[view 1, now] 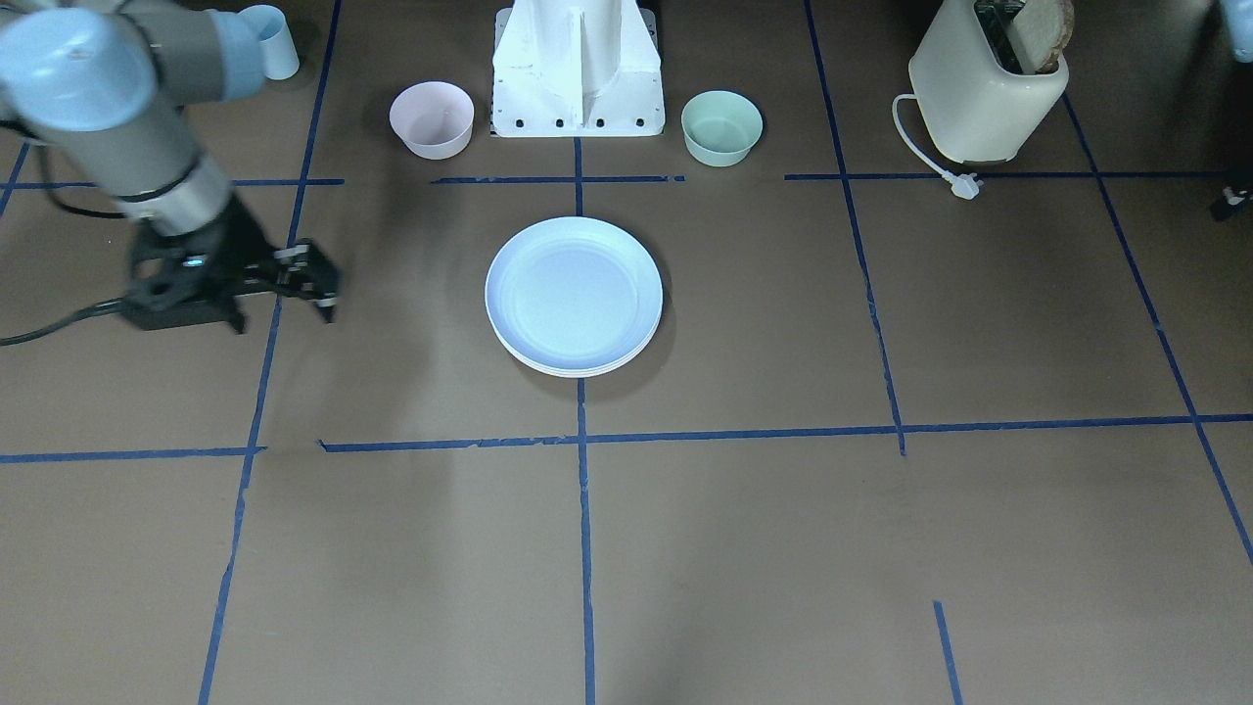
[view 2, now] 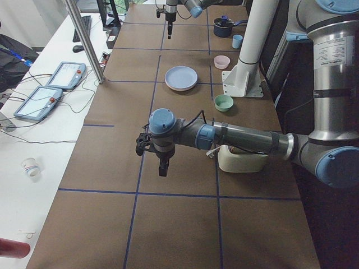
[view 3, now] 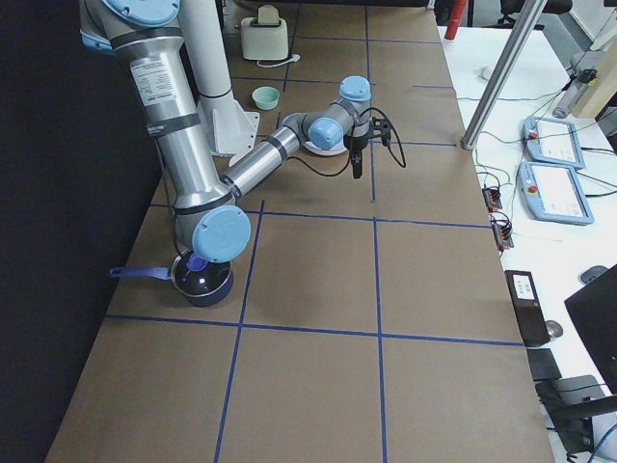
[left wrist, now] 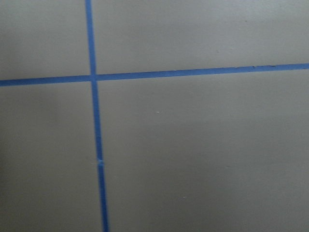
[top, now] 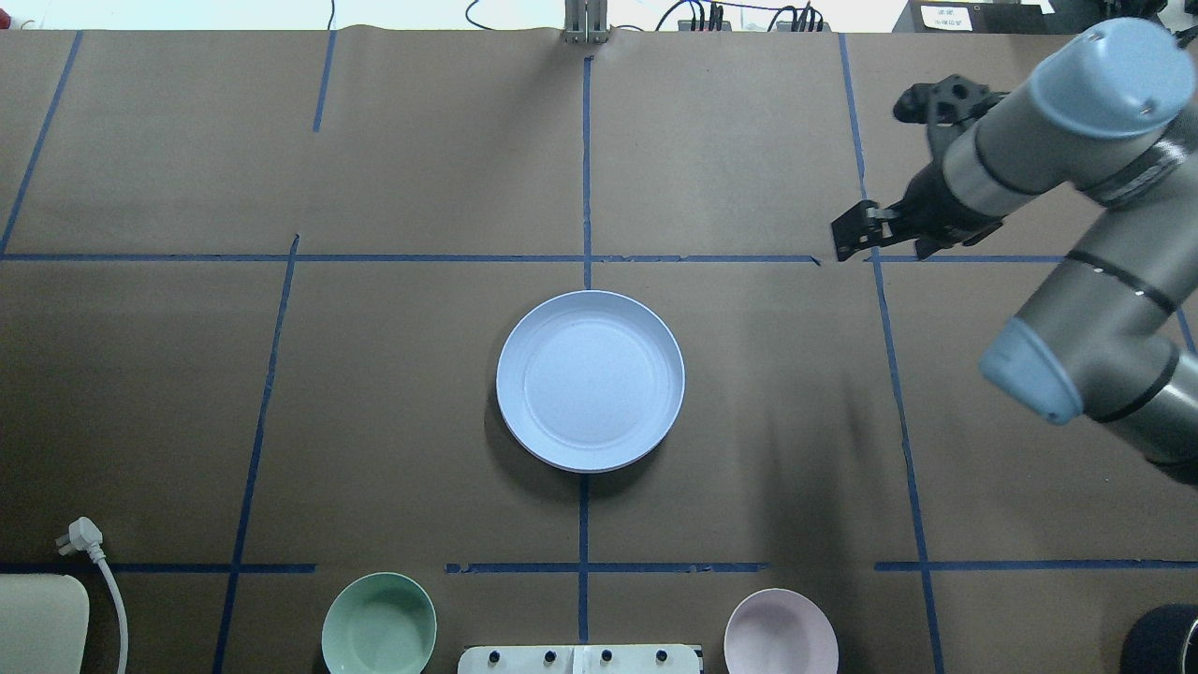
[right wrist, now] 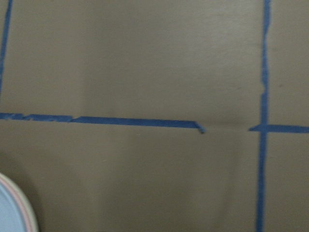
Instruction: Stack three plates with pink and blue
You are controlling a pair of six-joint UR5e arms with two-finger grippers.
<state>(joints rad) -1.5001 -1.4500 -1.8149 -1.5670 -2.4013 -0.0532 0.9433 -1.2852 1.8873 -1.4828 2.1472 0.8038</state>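
The three plates sit in one stack at the table's middle, the pale blue plate [view 1: 574,294] on top. Cream and pink rims peek out beneath it. The stack also shows in the overhead view [top: 590,379], the exterior left view [view 2: 181,78] and the right wrist view's lower left corner [right wrist: 8,212]. My right gripper [view 1: 318,289] [top: 850,236] hovers empty, well to the side of the stack, and looks open. My left gripper [view 2: 162,165] hangs over bare table past the toaster; it is open.
A small pink bowl [view 1: 432,117] and a green bowl [view 1: 721,125] flank the robot base [view 1: 578,69]. A cream toaster [view 1: 989,83] with its plug [view 1: 964,186] stands at my left. A blue cup [view 1: 277,39] and a dark pot [view 3: 201,278] are at my right.
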